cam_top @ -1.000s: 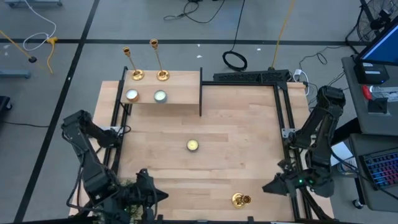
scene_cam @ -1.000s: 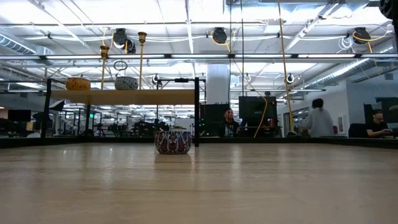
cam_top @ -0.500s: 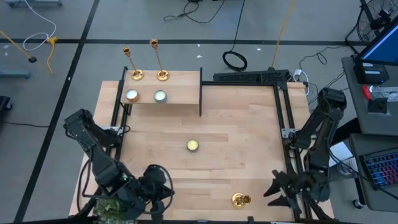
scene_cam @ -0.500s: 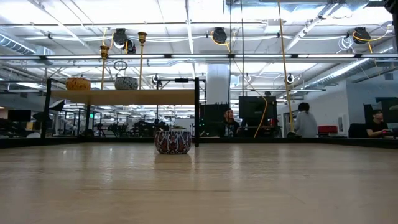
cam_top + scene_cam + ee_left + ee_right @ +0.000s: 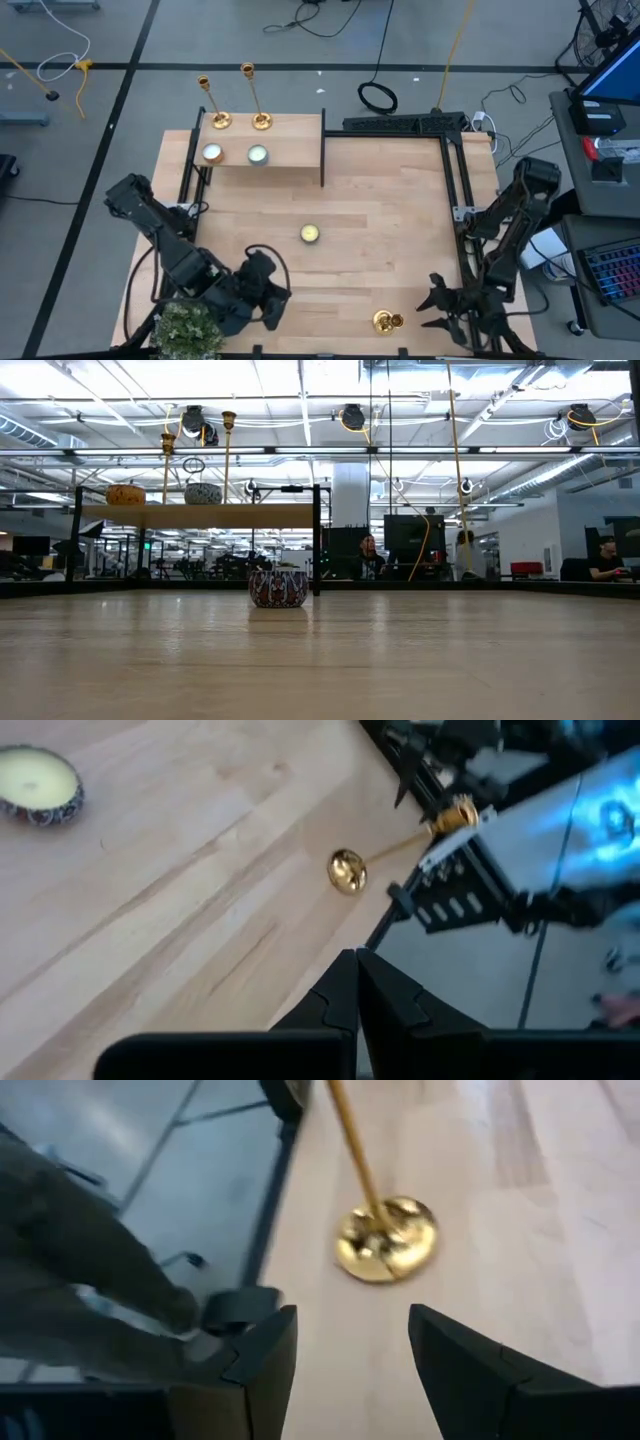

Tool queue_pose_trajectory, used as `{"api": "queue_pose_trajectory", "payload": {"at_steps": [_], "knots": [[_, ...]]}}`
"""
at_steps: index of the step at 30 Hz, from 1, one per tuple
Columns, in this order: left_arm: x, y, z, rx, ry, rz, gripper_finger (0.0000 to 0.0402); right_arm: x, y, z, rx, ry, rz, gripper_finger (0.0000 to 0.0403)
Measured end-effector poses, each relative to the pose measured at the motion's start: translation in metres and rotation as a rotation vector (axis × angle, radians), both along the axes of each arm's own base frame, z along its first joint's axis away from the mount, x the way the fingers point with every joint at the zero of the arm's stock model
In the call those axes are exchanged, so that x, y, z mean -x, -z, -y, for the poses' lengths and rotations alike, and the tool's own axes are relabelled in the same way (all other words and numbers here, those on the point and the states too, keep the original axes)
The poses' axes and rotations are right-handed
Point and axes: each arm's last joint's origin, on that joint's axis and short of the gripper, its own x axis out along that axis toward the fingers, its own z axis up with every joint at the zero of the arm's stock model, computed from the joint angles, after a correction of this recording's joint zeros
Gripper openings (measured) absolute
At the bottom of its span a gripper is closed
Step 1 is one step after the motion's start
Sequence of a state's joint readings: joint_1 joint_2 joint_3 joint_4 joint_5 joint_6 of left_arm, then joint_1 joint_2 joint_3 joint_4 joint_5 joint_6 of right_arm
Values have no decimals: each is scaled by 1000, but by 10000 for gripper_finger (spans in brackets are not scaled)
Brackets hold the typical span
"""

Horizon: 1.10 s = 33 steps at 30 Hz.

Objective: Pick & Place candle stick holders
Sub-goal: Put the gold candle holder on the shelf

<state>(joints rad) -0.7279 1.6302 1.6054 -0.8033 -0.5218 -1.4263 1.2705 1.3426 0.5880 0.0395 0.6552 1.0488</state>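
Note:
Two gold candlesticks [image 5: 215,105] [image 5: 255,98] stand on their round bases at the far edge of a raised wooden shelf [image 5: 285,150] at the far left; they also show in the low view [image 5: 167,460] [image 5: 228,450]. A third gold candlestick [image 5: 387,321] stands upright on its base near the table's near right edge; it also shows in the left wrist view [image 5: 346,870] and in the right wrist view [image 5: 386,1240]. My right gripper [image 5: 350,1350] is open, just to the right of this candlestick [image 5: 435,305], pointing at it. My left gripper [image 5: 357,980] is shut and empty at the near left [image 5: 270,300].
A white tealight [image 5: 212,153] and a greenish one [image 5: 258,154] sit on the shelf. A yellow tealight [image 5: 310,233] sits mid-table, also in the low view [image 5: 278,587]. A green bushy thing [image 5: 190,330] lies at the near left corner. Black frame rails [image 5: 450,190] line the table.
My left gripper has gone from the near left corner toward the table's right, uncovering the green bushy thing. My right arm has folded down toward the near edge, its gripper staying beside the third candlestick. The candlesticks have not moved.

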Motion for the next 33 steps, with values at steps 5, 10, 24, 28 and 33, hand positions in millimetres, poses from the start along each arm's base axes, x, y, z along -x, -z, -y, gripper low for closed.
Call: {"api": "queue_pose_trajectory", "payload": {"at_steps": [5,10,24,28,33], "knots": [[-8,-2,-7,45,-77,34,10,-7,13,10,130,23,48,192],[-17,-5,-15,44,-135,87,8,-25,13,17,126,86,133,192],[-27,-14,-20,71,-165,186,12,-39,11,16,54,-167,86,192],[-28,-14,-20,71,-171,193,6,-48,4,18,63,-117,177,192],[-28,-15,-19,81,-172,205,10,-59,3,22,42,-124,183,192]]}}
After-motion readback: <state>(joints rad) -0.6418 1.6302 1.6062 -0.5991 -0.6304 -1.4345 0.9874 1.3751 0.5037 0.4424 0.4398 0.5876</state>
